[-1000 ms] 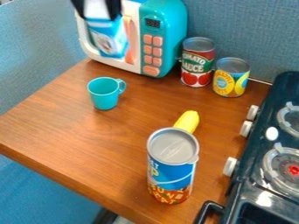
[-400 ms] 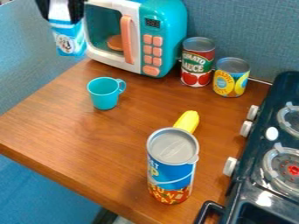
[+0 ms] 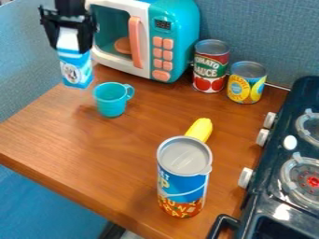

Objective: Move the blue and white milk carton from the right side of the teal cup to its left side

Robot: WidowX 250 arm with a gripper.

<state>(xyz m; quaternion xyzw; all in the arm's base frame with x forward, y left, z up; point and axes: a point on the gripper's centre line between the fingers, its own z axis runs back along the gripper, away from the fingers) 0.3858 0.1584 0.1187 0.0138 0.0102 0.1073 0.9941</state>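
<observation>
Nearest, at five o'clock: lidded canister (image 3: 185,179), base down, apparently for stability. Toward ten: teal cup (image 3: 111,101), upright, opening unobstructed. Farther, also toward ten: carton (image 3: 76,67), clenched near its top by the gripper (image 3: 70,39), likely to leave the base free.

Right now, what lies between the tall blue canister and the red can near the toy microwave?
The camera view shows a yellow thing, perhaps toy corn, between the blue canister and the red can, its near end hidden behind the canister.
</observation>
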